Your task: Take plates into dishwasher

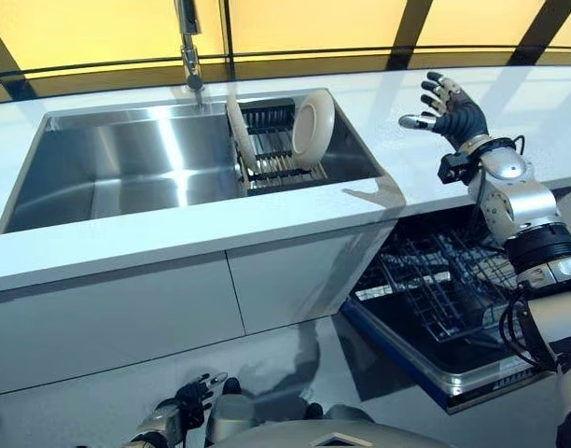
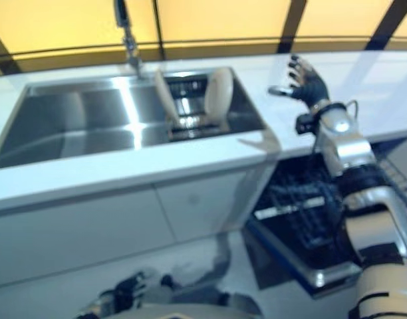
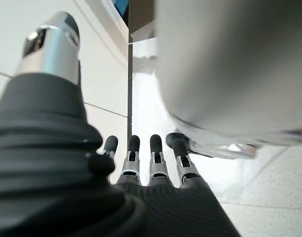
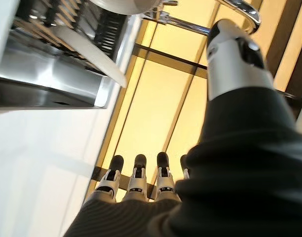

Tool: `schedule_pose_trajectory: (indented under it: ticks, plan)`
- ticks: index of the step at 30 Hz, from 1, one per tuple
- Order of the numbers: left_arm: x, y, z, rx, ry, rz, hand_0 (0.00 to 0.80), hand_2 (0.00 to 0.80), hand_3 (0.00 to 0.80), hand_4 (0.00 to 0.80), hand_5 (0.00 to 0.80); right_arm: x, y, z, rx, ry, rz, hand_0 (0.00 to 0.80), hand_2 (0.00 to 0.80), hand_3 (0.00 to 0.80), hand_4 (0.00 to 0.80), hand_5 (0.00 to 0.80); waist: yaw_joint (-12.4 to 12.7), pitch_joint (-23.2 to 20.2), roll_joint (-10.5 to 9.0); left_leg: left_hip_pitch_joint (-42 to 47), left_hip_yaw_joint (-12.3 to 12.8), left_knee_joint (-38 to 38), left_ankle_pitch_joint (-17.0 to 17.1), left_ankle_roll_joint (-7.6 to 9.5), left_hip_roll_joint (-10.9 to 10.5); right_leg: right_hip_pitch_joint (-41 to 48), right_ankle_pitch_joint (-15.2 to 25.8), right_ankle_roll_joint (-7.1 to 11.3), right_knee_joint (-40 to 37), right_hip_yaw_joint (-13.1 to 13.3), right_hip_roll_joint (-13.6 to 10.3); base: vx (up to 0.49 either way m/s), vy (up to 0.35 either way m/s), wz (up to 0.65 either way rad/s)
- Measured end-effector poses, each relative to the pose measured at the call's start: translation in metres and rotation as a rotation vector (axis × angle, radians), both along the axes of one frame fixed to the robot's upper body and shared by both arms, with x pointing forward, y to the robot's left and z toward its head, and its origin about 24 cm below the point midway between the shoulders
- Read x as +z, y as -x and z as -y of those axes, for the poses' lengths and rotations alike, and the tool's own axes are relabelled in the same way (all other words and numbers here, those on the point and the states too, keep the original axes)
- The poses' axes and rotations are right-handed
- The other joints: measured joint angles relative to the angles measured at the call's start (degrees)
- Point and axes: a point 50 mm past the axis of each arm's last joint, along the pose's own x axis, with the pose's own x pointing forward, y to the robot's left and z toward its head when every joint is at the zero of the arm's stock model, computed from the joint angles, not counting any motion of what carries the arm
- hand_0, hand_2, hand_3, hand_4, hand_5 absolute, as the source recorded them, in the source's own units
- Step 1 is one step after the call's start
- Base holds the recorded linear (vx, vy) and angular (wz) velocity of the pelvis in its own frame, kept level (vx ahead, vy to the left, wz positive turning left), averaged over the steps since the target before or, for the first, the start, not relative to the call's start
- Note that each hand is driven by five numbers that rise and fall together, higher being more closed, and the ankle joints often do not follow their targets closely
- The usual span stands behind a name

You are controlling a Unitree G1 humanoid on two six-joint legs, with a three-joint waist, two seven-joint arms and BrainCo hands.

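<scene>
Stainless sink [image 1: 127,168] sunk into the white counter [image 1: 174,245], toward its left end. Faucet [image 1: 188,47] upright at the sink's back edge, yellow wall panels [image 1: 313,23] behind the counter's rear edge. Pale cabinet fronts [image 1: 118,317] under the front edge.

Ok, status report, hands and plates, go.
Right robot hand open, raised over the counter, empty. Left robot hand open, low by the floor. Two plates upright in the sink rack. Dishwasher rack pulled out, path clear.

2 white plates [image 1: 313,128] stand on edge in the sink's rack [image 1: 276,159].
</scene>
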Motion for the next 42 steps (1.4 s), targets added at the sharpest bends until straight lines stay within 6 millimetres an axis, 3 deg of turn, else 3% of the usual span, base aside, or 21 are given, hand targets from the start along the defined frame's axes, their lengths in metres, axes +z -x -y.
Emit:
schedule_pose_trajectory:
  ticks: [6,11,17,19,22,24,26,29,31,34,37,42]
  plan:
    - [0.003,-0.002,-0.009,-0.001,-0.025,0.005,0.000,0.000,0.000,0.000,0.000,-0.004,-0.001,-0.002,0.021,-0.003,-0.036,0.000,0.000,0.000,0.000,0.000,0.5,-0.5,-0.35,1.1,-0.3,-1.2,-1.0,1.72,-2.7,5.4,4.0,2.36,-9.3,0.0,-1.2,0.065,0.008,0.11]
    - [0.001,0.004,-0.010,0.002,-0.023,-0.009,0.000,0.000,0.000,0.000,0.000,-0.005,-0.002,-0.004,0.020,-0.007,-0.055,0.000,0.000,0.000,0.000,0.000,1.7,-0.9,-0.34,2.8,-0.3,-2.9,-1.1,1.76,-3.0,9.1,6.4,2.55,-15.3,0.0,-0.8,0.056,0.009,0.00]
    - [0.001,0.004,-0.008,-0.006,-0.004,-0.008,0.000,0.000,0.000,0.000,0.000,0.010,-0.007,-0.006,0.008,-0.005,-0.036,0.000,0.000,0.000,0.000,0.000,1.9,-1.2,-0.59,2.8,-0.3,-3.1,-1.1,1.76,-3.2,9.1,6.4,2.64,-15.2,-0.1,-0.9,0.012,0.083,0.01]
    - [0.001,0.002,-0.007,-0.012,0.002,-0.003,0.000,0.000,0.000,0.000,0.000,0.007,-0.008,-0.003,-0.007,-0.006,-0.048,0.000,0.000,0.000,0.000,0.000,1.7,-1.3,-0.63,2.7,-0.2,-3.0,-1.2,2.14,-3.6,7.2,4.9,2.96,-11.1,-0.1,-1.5,0.023,0.086,0.01]
    - [0.000,0.004,-0.005,-0.043,0.006,-0.017,0.000,0.000,0.000,0.000,0.000,-0.005,-0.007,0.000,-0.037,-0.018,-0.078,0.000,0.000,0.000,0.000,0.000,0.0,-0.6,1.05,3.0,-2.2,-3.2,-1.0,3.70,-2.5,-1.5,2.3,4.58,7.9,2.1,-3.2,0.088,-0.095,0.19]
    - [0.002,0.007,-0.015,-0.039,-0.019,-0.028,0.000,0.000,0.000,0.000,0.000,-0.009,-0.007,-0.002,-0.044,-0.029,-0.082,0.000,0.000,0.000,0.000,0.000,-1.1,0.2,-0.05,3.7,-2.2,-3.2,-1.0,4.04,-3.6,-3.7,1.0,5.01,9.8,2.9,-7.1,0.098,-0.245,0.22]
    - [0.005,0.009,-0.029,-0.006,-0.046,-0.031,0.000,0.000,0.000,0.000,0.000,-0.007,-0.009,-0.012,-0.013,-0.046,-0.069,0.000,0.000,0.000,0.000,0.000,-1.2,0.3,-1.16,3.2,-1.9,-3.4,-1.1,3.82,-3.6,-3.1,2.2,6.52,0.5,4.0,-8.8,0.047,-0.197,-0.02]
    - [0.008,0.008,-0.039,0.027,-0.080,-0.021,0.000,0.000,0.000,0.000,0.000,-0.006,-0.009,-0.013,-0.009,-0.058,-0.065,0.000,0.000,0.000,0.000,0.000,-1.0,-0.3,-2.92,2.7,-1.6,-3.5,-1.0,2.93,-2.9,-1.0,3.2,7.96,-6.9,3.9,-8.6,0.043,-0.132,0.23]
    - [0.006,0.012,-0.033,0.034,-0.065,-0.029,0.000,0.000,0.000,0.000,0.000,-0.004,-0.009,-0.009,-0.021,-0.055,-0.067,0.000,0.000,0.000,0.000,0.000,-1.1,-0.3,-2.46,2.8,-1.6,-3.4,-0.7,1.28,-1.4,0.8,8.6,7.03,-10.8,4.0,-6.8,0.103,-0.076,0.32]
    - [-0.002,0.021,-0.013,0.038,-0.012,-0.049,0.000,0.000,0.000,0.000,0.000,-0.006,-0.008,0.001,-0.042,-0.048,-0.096,0.000,0.000,0.000,0.000,0.000,0.2,-0.7,-1.07,2.9,-1.6,-3.2,-1.1,-0.48,1.1,3.6,12.1,4.81,-15.7,3.8,-3.5,0.095,-0.032,0.07]
    - [-0.005,0.021,0.002,0.031,0.030,-0.045,0.000,0.000,0.000,0.000,0.000,-0.003,-0.007,0.007,-0.049,-0.041,-0.118,0.000,0.000,0.000,0.000,0.000,0.3,-0.8,-0.66,3.0,-1.6,-3.2,-1.2,-1.13,2.3,3.9,12.0,4.15,-15.6,3.2,-2.3,0.086,-0.002,-0.03]
    - [-0.004,0.018,0.002,0.032,0.029,-0.028,0.000,0.000,0.000,0.000,0.000,0.001,-0.010,0.005,-0.031,-0.049,-0.149,0.000,0.000,0.000,0.000,0.000,0.5,-0.9,-0.24,3.7,-1.8,-3.2,-1.9,-2.33,1.7,4.8,11.2,4.83,-15.6,2.5,-2.8,0.081,0.013,0.04]
